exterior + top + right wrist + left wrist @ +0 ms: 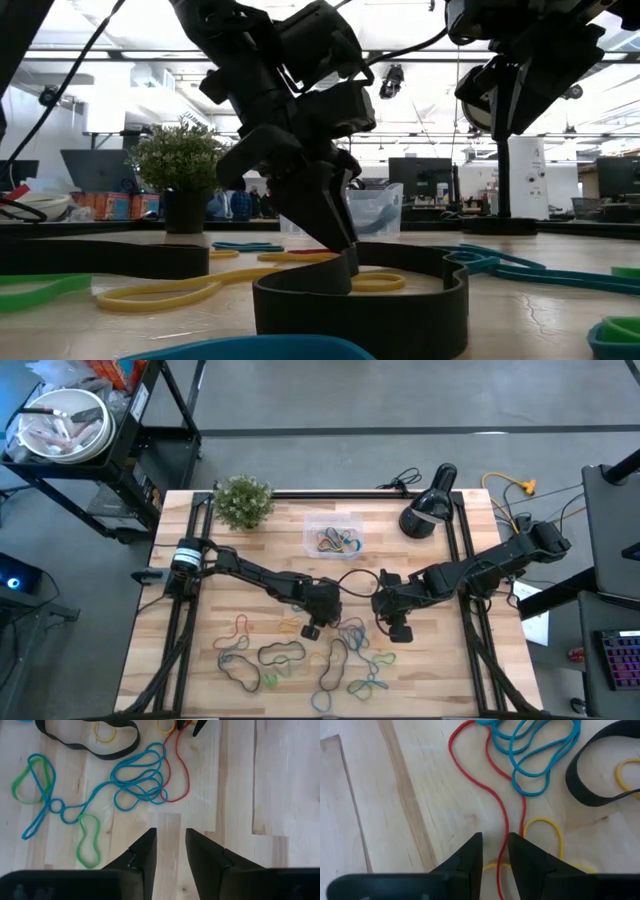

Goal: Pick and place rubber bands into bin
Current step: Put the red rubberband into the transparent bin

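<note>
Straddling a red rubber band (pixel 507 827) with fingers slightly apart and not yet clamped, the left gripper (pixel 495 851) sits low to pinch it, the right gripper (pixel 170 845) hovers empty and parted, and the bin (pixel 335 536) stands beyond.

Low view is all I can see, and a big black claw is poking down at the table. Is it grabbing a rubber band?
Observer: That is the left gripper. Its wrist view shows a red rubber band running between its fingers with a gap on each side, so it isn't pinched yet.
Operator: What is the other claw doing?
Observer: The right gripper hangs open over a bare part of the wooden table, just short of a tangle of blue bands.
Operator: Are any in the bin?
Observer: Yes. The high view shows a few loose bands lying in the clear bin.
</note>
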### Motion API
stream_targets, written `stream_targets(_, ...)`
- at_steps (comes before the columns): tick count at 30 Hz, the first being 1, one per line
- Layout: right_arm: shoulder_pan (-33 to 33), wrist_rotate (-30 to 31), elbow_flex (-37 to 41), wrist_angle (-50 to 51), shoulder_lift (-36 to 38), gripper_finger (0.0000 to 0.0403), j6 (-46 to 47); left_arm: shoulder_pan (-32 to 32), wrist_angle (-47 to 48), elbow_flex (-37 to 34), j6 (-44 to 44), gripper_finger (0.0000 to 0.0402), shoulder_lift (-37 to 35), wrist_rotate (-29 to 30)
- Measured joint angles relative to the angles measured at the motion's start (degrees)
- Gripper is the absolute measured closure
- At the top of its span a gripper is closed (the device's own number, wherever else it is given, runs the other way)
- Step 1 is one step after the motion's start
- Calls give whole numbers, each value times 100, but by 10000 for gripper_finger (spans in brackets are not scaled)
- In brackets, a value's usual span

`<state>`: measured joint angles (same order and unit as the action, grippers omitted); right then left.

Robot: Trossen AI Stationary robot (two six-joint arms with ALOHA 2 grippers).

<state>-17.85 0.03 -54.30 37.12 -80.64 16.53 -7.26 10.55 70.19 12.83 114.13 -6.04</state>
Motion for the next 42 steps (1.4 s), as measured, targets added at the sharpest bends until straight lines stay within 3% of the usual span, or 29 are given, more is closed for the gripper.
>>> stream_targets(10, 0, 7, 0, -9, 0, 308, -2, -34, 252, -3, 149, 327, -14, -92)
stream_targets(17, 0, 11, 0, -15, -2, 313, -2, -42, 297, -10, 104, 394, -14, -85)
stream_targets(29, 0, 13, 0, -15, -4, 328, -17, -31, 143, 161, -200, 401, -153, 64)
stream_targets(36, 0, 13, 1, -12, -4, 328, -6, -36, 73, 243, -205, 401, -620, 111)
stream_targets(42, 0, 13, 28, -12, -7, 326, -6, -31, 47, 242, -205, 401, -1153, 486)
